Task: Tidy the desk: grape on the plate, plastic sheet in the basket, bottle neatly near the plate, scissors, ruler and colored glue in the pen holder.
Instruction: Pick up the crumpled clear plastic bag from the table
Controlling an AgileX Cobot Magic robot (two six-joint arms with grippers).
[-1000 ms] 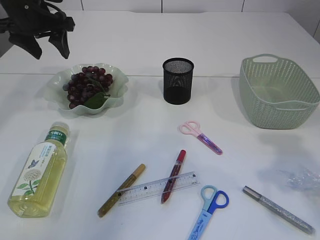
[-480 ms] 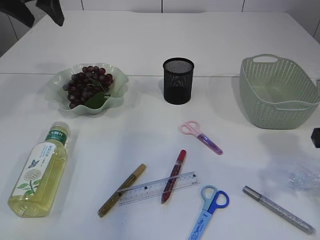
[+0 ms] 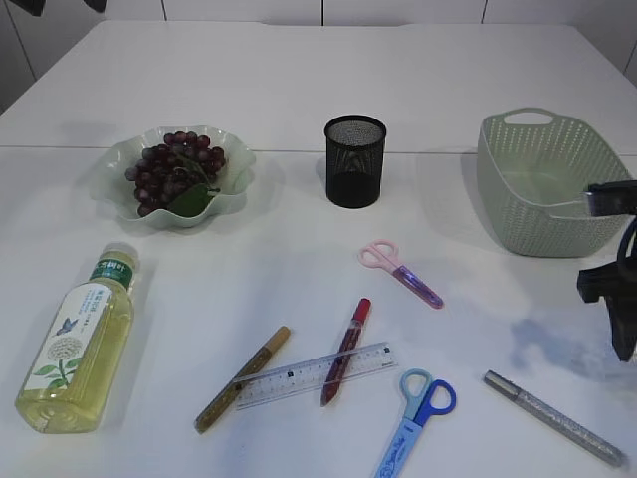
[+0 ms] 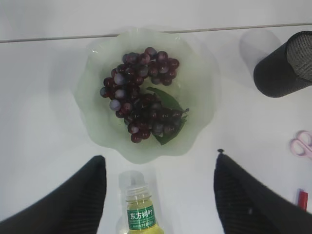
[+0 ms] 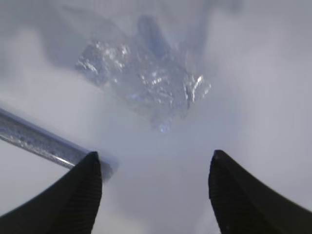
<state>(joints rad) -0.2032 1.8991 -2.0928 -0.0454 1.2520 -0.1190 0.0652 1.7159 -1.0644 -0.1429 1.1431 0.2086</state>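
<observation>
Our right gripper (image 5: 153,187), jaws spread, hovers over the plastic sheet (image 5: 144,80), which lies just ahead of the fingertips, apparently crumpled. We should descend centred, avoiding the silver pen (image 5: 46,141) at left, then close gently.

Dark purple grapes (image 3: 175,169) are sitting on the pale green wavy plate (image 3: 231,197). The bottle (image 3: 78,341) of yellow drink is lying on its side below the plate, cap towards it. The black mesh pen holder (image 3: 353,160) is standing upright mid-table, the green basket (image 3: 549,184) at right. Pink scissors (image 3: 400,272), blue scissors (image 3: 415,414), clear ruler (image 3: 315,374) and red (image 3: 345,351), gold (image 3: 242,378) and silver glue pens (image 3: 554,417) are lying flat. The crumpled plastic sheet (image 5: 146,80) is lying beside the silver pen
</observation>
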